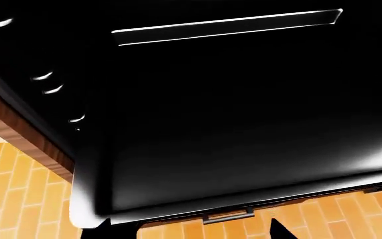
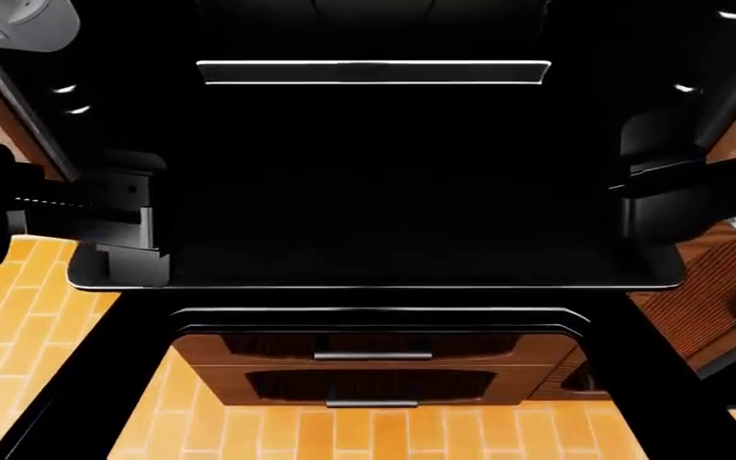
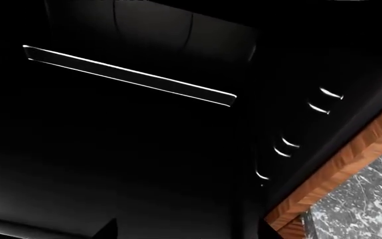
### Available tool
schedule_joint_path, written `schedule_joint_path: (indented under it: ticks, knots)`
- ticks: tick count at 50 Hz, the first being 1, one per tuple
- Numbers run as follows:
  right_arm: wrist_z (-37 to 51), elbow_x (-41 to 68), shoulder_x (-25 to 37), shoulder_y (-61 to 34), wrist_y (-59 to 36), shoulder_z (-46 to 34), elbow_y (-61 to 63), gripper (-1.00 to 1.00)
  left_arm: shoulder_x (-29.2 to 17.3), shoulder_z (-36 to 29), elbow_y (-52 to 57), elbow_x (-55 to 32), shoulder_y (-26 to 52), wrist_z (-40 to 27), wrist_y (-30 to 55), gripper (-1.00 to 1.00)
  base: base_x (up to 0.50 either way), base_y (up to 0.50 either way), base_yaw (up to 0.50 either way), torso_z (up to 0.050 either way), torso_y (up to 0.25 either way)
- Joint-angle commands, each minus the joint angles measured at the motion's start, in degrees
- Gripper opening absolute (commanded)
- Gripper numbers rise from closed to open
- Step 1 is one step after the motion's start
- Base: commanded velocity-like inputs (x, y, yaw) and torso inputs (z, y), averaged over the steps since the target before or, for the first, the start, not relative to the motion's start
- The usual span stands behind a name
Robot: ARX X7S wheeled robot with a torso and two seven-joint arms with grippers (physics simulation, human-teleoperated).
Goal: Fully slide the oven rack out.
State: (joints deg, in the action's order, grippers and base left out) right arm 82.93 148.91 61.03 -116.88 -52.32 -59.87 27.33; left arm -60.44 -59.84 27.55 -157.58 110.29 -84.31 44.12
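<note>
The head view alone shows both grippers: left gripper and right gripper sit at opposite side edges of the oven rack; finger spread cannot be told on either. The rack's bright front edge overhangs the lowered door panel. The wrist views show the rack and the bright-outlined strip, the left one also orange floor

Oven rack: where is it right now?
Head view: the oven rack spans the centre, between the left claw and right claw, below the bright-outlined strip.
</note>
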Motion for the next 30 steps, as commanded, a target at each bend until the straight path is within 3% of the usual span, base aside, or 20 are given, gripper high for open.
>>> schedule_joint_path:
  ticks: [1,30]
  knots:
    - [-0.2,0.0,0.1,-0.2,0.1,-0.4,0.2,1.00,-0.1,-0.6,0.0,0.1,0.5,0.5,0.0,1.00,0.00,0.00,0.00,0.000,-0.092]
    - [-1.1,-0.9,0.1,0.3,0.9,-1.2,0.9,1.00,-0.1,-1.7,0.4,0.5,1.0,1.5,-0.8,1.00,0.00,0.00,0.00,0.000,-0.094]
